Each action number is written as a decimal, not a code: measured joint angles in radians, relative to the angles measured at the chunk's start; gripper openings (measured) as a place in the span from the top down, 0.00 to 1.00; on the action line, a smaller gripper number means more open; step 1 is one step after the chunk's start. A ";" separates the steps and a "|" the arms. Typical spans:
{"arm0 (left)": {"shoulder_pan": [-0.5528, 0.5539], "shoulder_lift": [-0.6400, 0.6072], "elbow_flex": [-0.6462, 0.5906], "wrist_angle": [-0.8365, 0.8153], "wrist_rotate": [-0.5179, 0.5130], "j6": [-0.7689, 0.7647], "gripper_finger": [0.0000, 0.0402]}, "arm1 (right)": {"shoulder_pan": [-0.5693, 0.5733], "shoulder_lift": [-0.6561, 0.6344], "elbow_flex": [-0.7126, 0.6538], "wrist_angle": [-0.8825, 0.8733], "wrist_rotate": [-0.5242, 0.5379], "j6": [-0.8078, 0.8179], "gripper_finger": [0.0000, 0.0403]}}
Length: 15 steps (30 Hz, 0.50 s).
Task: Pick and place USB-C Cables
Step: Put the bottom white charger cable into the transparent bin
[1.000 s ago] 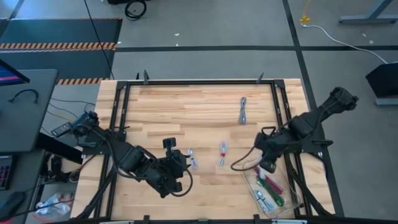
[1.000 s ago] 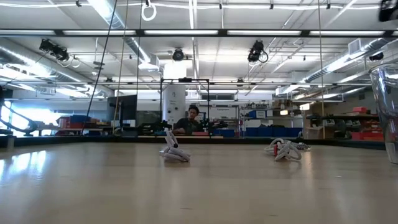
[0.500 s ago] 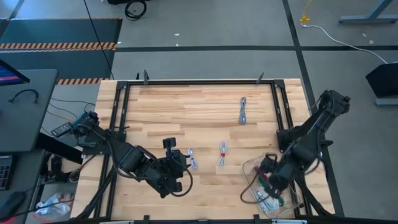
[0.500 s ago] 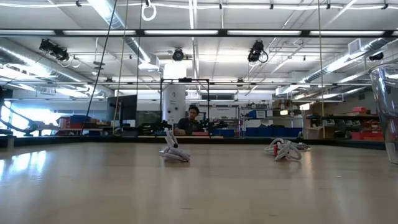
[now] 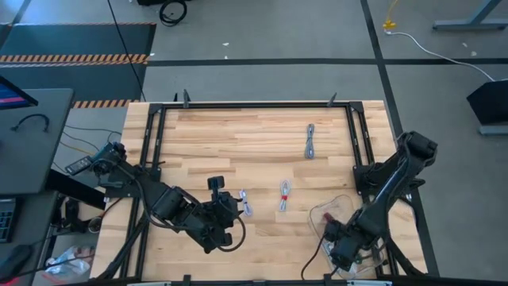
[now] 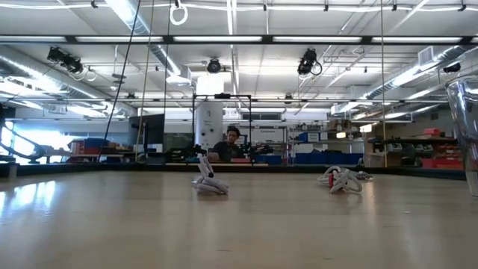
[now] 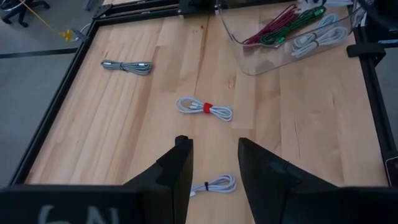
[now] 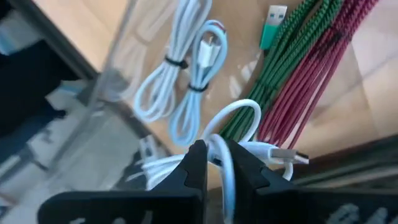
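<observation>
Right gripper (image 8: 214, 163), fingers clamped on a white USB-C cable (image 8: 239, 134), hangs over the clear tray (image 5: 319, 214) at the table's five o'clock (presumably for release); left gripper (image 7: 213, 163) waits parted.

Green cable (image 8: 292, 68), crimson cable (image 8: 323, 74), white cables (image 8: 180, 87), red-tied cable (image 7: 204, 107).

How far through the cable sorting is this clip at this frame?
Done: the clear tray already holds a green cable, a dark red cable and two white cables. In hand: the right gripper is over the tray, shut on a white cable. Left: three cables on the table, the grey one, the red-tied one and a white one by the open left gripper.
</observation>
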 joint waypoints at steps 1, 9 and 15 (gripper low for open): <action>0.000 0.000 0.000 0.000 0.000 0.000 0.67 | -0.002 0.017 0.000 0.000 0.000 -0.019 0.92; 0.000 0.000 0.000 0.000 0.000 0.000 0.67 | -0.041 0.120 0.000 0.004 -0.005 -0.184 0.92; 0.000 0.000 0.000 0.000 0.000 0.000 0.67 | -0.072 0.149 0.000 0.026 0.003 -0.244 0.92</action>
